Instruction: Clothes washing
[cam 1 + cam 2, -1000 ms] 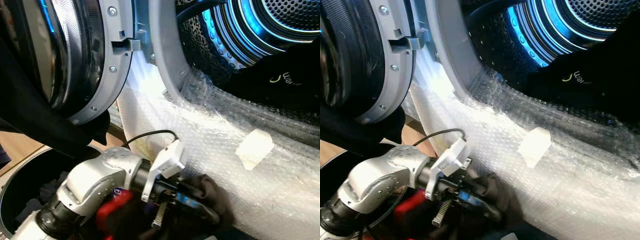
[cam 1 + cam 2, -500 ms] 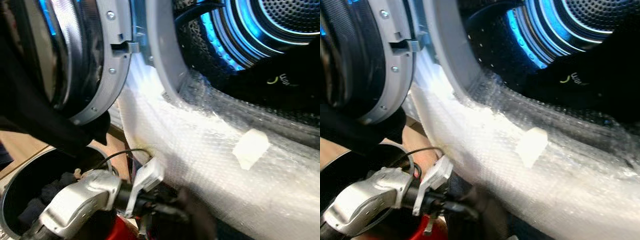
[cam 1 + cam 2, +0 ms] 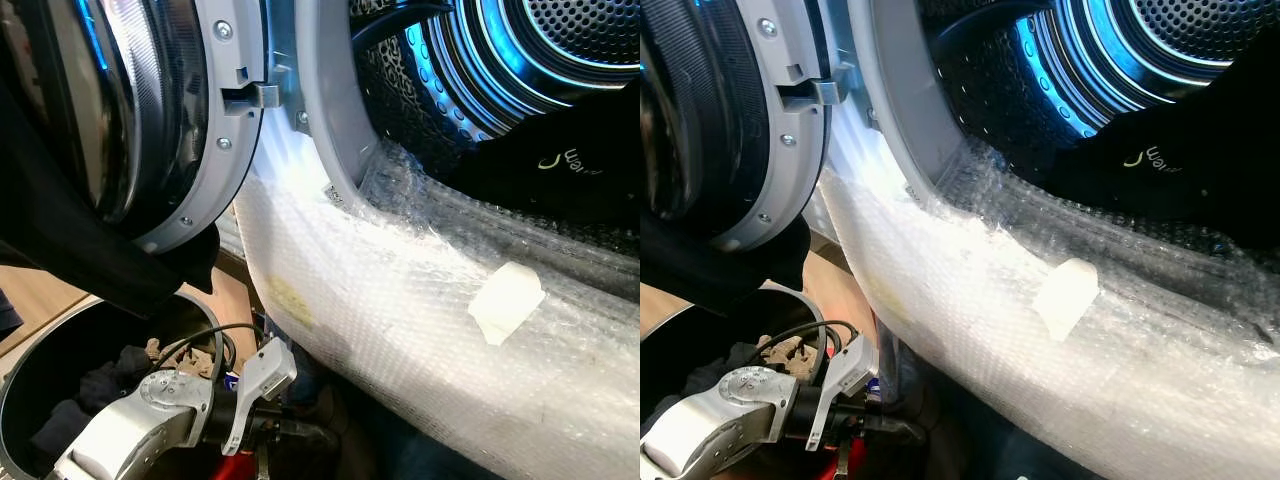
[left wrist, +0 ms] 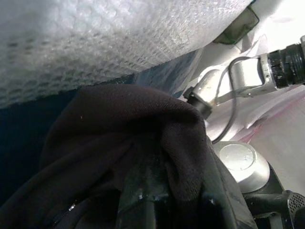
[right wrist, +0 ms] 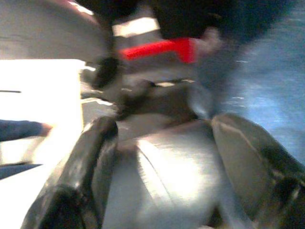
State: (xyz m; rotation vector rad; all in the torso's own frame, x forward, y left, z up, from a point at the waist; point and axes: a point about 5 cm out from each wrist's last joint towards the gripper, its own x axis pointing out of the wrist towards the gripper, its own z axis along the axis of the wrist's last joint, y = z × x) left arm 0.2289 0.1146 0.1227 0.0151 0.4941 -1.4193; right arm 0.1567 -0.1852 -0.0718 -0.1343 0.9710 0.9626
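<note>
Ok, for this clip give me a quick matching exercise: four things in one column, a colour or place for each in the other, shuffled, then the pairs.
Things:
1. drum
2. bubble wrap
3. laundry bin
4. dark garment

Descriptions:
A. draped over the left tool's fingers
B. lit blue inside
C. on the floor below the open door, clothes inside
D. clear, covering the washer's front below the opening

Pairs: 1-B, 2-D, 3-C, 4-A

I am seeing small yellow letters on the dark cloth (image 3: 570, 160) in the drum, but I cannot read them.
</note>
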